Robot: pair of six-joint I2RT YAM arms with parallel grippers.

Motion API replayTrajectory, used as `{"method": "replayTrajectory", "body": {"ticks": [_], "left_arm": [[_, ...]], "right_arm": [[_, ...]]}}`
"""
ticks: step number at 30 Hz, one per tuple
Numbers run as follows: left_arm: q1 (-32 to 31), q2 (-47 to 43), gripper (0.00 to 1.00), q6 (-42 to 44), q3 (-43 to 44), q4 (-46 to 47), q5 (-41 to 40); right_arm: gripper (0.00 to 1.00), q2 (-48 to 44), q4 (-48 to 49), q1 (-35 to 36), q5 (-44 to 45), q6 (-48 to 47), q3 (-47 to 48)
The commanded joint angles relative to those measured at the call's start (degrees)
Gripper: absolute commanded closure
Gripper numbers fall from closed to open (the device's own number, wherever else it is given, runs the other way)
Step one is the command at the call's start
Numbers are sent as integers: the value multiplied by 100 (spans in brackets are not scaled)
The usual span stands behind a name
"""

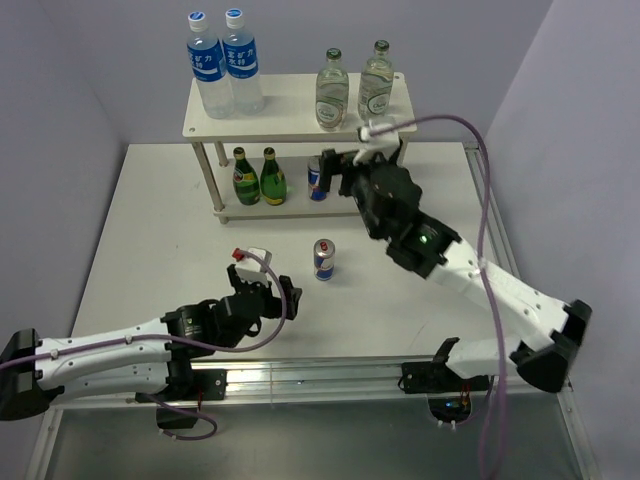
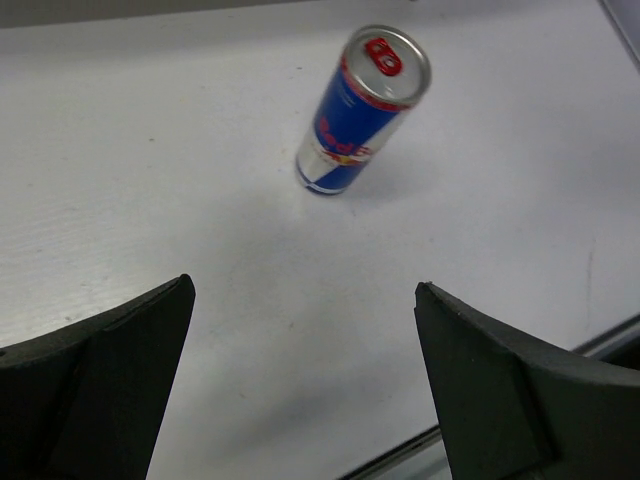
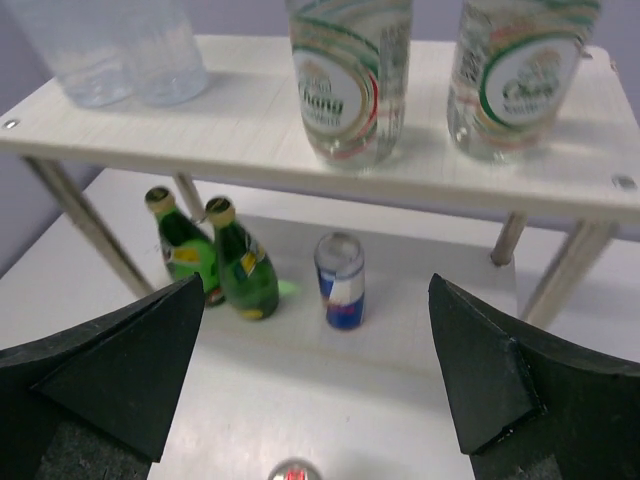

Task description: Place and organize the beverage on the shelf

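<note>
Now both pincers gape fully and grip nothing. The left gripper (image 2: pixel 305 300) hovers near the loose can (image 2: pixel 360 110), which stands upright on the table (image 2: pixel 150 180), untouched. The right gripper (image 3: pixel 315 290) faces the shelf (image 3: pixel 230 130). Its lower tier holds the second can (image 3: pixel 340 280) and green bottles (image 3: pixel 245 270), its upper tier clear bottles (image 3: pixel 350 90).

The top external view looks down from high on the near side over the whole table (image 1: pixel 150 230), with the shelf (image 1: pixel 290 105) at the far end. The left wrist view looks down, close, on the can (image 2: pixel 365 110) standing mid-table. The right wrist view faces the shelf's front from near, showing both tiers, which the top view also shows. That same can perhaps appears, blurred, at its bottom edge.
</note>
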Motion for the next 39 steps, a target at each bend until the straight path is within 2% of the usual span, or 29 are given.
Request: {"method": "replayTrajectory", "body": {"ticks": [1,5,9,11,15,18,21,32,36,38,39], "left_arm": [[-306,-6,2,373,-236,892,252],[-561,581,1,672,-482,1973,191],[-588,1906,1,1006,-281,2834,-230],[-588,2374,1,1321,-89,3456,-353],[-413,3647,1,1674,421,4084,-678],[-255,4201,1,1832,668,4557,-732],[-26,4685,1,1894,905,4865,-679],[765,6040,1,2087,2073,5078,-661],[1002,6330,4,2193,2355,5139,-574],[1064,6384,14,2289,2478,5192,-521],[1091,6427,25,2325,2522,5192,-521]], "right_arm": [[0,-1068,339,458,815,240,-787],[0,-2140,-63,827,1167,750,-1684],[0,-3176,-741,1013,1238,1260,-2360],[0,-3389,-961,1066,1299,1340,-2476],[0,-3881,-1515,1162,1388,1585,-2687],[0,-4153,-1717,1171,1326,1700,-2828],[0,-4338,-1823,1180,1212,1770,-2994],[0,-4656,-2016,1180,992,1674,-3065],[0,-4717,-2016,1180,948,1692,-3100],[0,-4752,-1999,1180,939,1683,-3100],[0,-4787,-1982,1180,931,1683,-3118]]}}
